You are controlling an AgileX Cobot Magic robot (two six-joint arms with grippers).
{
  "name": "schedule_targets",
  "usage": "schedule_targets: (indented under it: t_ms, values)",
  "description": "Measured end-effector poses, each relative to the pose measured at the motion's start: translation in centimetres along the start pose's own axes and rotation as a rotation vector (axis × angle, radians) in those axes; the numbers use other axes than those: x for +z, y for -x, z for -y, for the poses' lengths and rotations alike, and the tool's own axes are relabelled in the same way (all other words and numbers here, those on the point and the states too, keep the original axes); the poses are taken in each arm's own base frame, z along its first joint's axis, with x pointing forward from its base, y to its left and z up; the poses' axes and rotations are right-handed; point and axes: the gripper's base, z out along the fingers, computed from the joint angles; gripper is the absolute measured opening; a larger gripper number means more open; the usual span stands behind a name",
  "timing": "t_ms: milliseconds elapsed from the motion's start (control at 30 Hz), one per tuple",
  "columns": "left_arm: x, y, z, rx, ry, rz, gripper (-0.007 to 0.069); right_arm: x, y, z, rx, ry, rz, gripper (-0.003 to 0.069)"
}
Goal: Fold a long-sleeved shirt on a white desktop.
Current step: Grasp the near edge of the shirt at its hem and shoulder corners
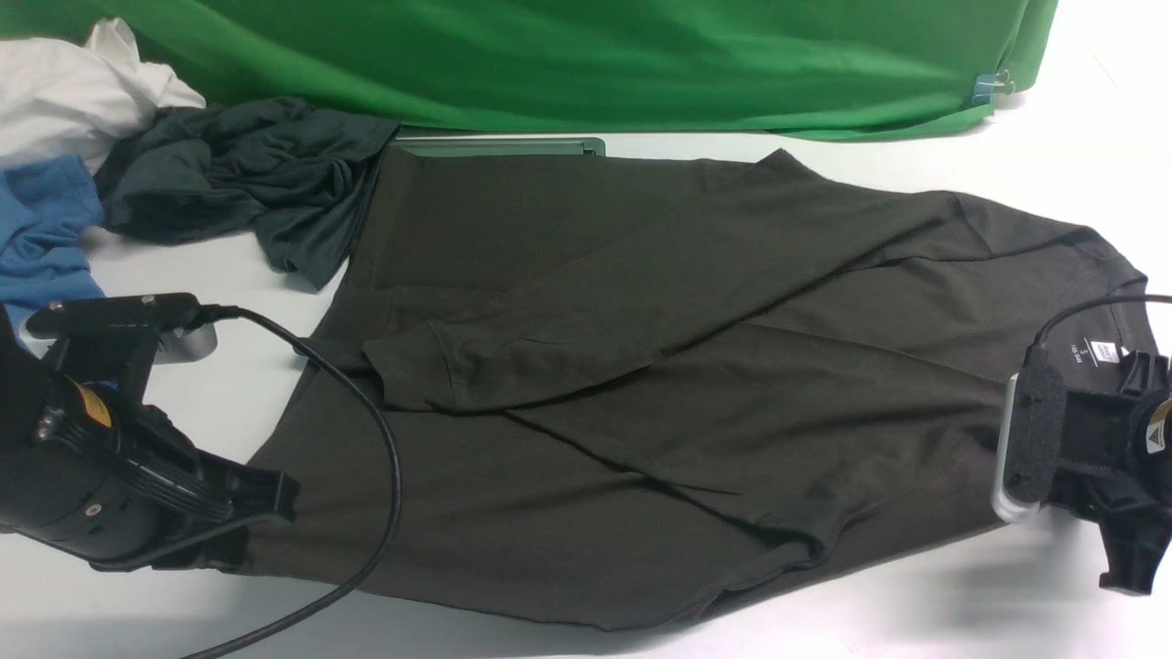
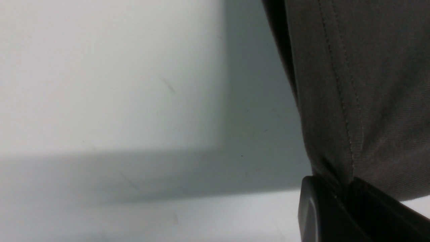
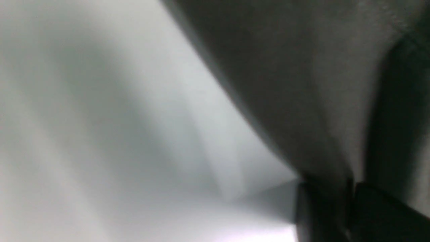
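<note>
Lab setup, green backdrop (image 1: 549,55), white desktop (image 1: 1007,604)

a dark shirt (image 1: 641,384) lies on the white table (image 1: 916,604). grey cloth (image 1: 247,183), blue cloth (image 1: 46,229) and white cloth (image 1: 64,101) sit beside it.

There were two grippers: one left gripper (image 1: 264,502) and one right gripper (image 3: 351,198). Between them lay one shirt (image 1: 641,366) with one label (image 1: 1094,352). Past the left gripper were three more clothes: one grey top (image 1: 247,183), one blue top (image 1: 46,229) and one white top (image 1: 64,91). There was one table (image 1: 916,604), one green cloth (image 1: 549,55) and one hatch (image 1: 499,146).
</note>
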Motion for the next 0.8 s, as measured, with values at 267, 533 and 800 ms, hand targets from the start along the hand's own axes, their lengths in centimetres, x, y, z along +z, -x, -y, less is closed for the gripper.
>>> schedule_targets:
  t_ms: [267, 533, 800]
  values:
    - [0.0, 0.0, 0.0, 0.004, 0.005, 0.001, 0.0045, -1.1, -0.8, -0.8, -0.001, 0.074, -0.067, 0.0018]
    - [0.0, 0.1, -0.2, 0.009, 0.026, 0.014, 0.0045, -3.0, -1.6, -1.4, 0.027, 0.104, -0.107, 0.0018]
    - [0.0, 0.1, -0.3, 0.008, 0.028, 0.015, 0.0045, -3.0, -1.5, -1.4, 0.045, 0.109, -0.098, 0.0018]
